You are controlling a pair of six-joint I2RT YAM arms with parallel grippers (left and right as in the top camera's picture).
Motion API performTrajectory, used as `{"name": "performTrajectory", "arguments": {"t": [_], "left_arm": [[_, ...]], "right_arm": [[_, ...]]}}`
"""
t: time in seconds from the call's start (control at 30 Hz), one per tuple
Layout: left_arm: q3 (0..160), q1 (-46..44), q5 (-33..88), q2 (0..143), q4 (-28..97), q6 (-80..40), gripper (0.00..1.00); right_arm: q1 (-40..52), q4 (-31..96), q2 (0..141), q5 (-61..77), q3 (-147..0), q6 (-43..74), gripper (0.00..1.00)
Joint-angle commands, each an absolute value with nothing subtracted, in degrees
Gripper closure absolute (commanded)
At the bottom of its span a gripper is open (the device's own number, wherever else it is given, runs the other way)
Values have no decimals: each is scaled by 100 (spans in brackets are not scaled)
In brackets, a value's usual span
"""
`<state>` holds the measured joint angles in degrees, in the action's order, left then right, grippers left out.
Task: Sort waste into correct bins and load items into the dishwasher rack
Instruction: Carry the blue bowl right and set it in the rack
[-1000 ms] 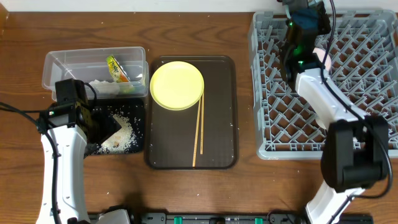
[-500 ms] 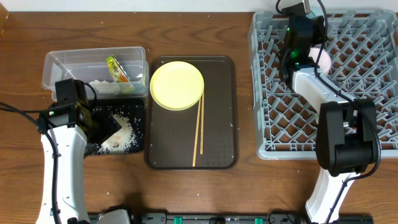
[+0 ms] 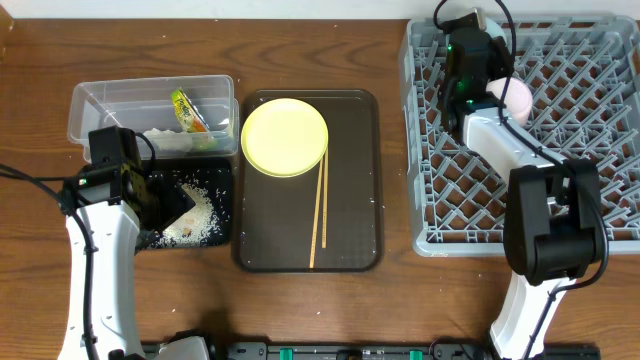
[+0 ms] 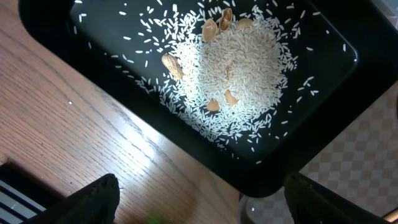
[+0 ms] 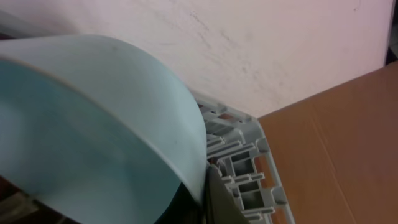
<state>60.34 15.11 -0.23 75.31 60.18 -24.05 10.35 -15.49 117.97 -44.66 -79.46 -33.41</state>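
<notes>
My right gripper is over the back-left corner of the grey dishwasher rack. It is shut on the rim of the light blue bowl, which fills the right wrist view beside the rack's edge. The pale pink bowl sits in the rack just right of it. My left gripper is open and empty over the black tray, which holds the rice grains. The snack wrapper and the paper scrap lie in the clear tub. The white cup is out of view.
The yellow plate and two chopsticks lie on the dark brown serving tray in the middle. A few nut pieces lie among the rice. Bare wood table borders the black tray.
My right gripper has moved down with the blue bowl at the rack's back-left corner, which uncovers the pink bowl. The left arm has not moved.
</notes>
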Motion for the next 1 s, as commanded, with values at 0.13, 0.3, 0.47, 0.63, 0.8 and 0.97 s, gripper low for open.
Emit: {"name": "performTrajectory", "arguments": {"t": [0.13,0.3,0.47,0.63,0.8,0.97], "left_arm": [[6001,1535,-91,7491,6034,-2453,13],[6001,1535,-91,7491,6034,-2453,13],[6001,1535,-91,7489,6034,-2453,13],[6001,1535,-91,7491,6036,-2453,13],[6001,1535,-91,7489,6038,-2453,13],[6001,1535,-91,7489,6038,-2453,13]], "right_arm": [[1439,-1396,11797,-4689,-7898,-2753,99],[1608,-777,11668,-4617,-7898,-1588,99],[1638,132,11419,-4257,-7898,-926,94],[1653,915,10997,-4032,-7898,-301,60],[1647,1479,10342,-3238,-7898,89,50],[1658,1959,9684,-1586,-7898,189,46]]}}
